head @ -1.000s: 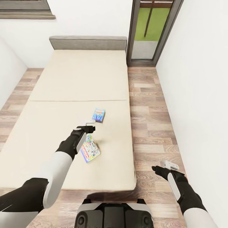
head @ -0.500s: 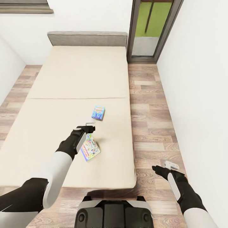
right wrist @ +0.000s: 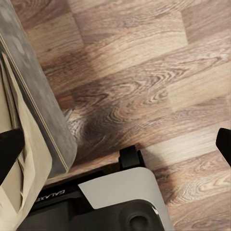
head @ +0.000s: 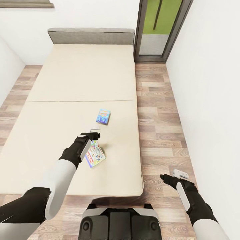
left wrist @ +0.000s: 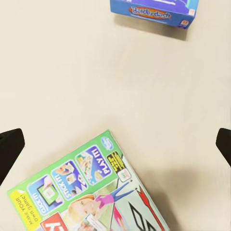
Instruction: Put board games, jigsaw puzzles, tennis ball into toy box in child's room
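Two board games lie on the beige bed [head: 66, 83]. A small blue box [head: 103, 116] [left wrist: 154, 9] is farther up the mattress. A larger flat box with cartoon print [head: 95, 154] [left wrist: 86, 192] lies nearer the foot. My left gripper [head: 93, 131] [left wrist: 115, 147] hovers open over the mattress between the two boxes, just beyond the larger one's far edge. My right gripper [head: 178, 175] [right wrist: 115, 149] hangs open and empty above the wood floor, right of the bed. The table, toy box, jigsaw puzzles and tennis ball are out of view.
A grey headboard [head: 90, 36] closes the bed's far end. A tall grey-framed window [head: 160, 26] stands at the back right. A strip of plank floor [head: 156, 110] runs between the bed and the white right wall [head: 210, 83]. My base [head: 120, 223] stands at the bed's foot.
The whole head view has shifted: the bed, headboard and both boxes sit slightly higher in the picture. Both arms hold the same pose and both grippers stay open.
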### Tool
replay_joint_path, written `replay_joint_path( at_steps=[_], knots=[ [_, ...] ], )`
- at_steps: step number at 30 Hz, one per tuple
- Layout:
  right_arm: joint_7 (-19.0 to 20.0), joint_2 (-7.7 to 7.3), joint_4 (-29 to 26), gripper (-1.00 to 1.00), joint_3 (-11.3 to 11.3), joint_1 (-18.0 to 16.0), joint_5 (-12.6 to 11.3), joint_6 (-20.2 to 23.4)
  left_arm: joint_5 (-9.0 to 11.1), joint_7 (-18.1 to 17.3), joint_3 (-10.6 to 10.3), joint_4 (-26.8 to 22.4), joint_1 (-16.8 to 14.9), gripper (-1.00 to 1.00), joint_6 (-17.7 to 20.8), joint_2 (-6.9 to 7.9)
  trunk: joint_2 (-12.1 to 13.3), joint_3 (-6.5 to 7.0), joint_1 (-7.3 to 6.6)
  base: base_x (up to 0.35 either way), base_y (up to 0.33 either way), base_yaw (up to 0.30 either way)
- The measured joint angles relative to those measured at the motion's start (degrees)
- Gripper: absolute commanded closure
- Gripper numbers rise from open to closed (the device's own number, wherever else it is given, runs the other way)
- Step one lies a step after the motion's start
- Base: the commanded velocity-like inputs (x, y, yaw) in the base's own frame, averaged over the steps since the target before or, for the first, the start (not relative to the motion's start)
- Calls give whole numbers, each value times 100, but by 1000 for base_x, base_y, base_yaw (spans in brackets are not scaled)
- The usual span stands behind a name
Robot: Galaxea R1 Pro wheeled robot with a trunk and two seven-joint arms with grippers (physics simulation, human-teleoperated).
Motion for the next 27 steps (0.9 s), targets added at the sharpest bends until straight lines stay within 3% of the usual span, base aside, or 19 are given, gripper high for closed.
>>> replay_joint_path(
  at_steps=[14,27],
  knots=[
    [0,0,9,-100,-1,0,0,-2,0,7,12,-93,-8,-100,17,14,0,-131,0,0,0,0],
    [0,0,9,-100,1,0,0,-2,7,2,24,-164,-273,-100,143,64,0,-253,0,0,0,0]
  ],
)
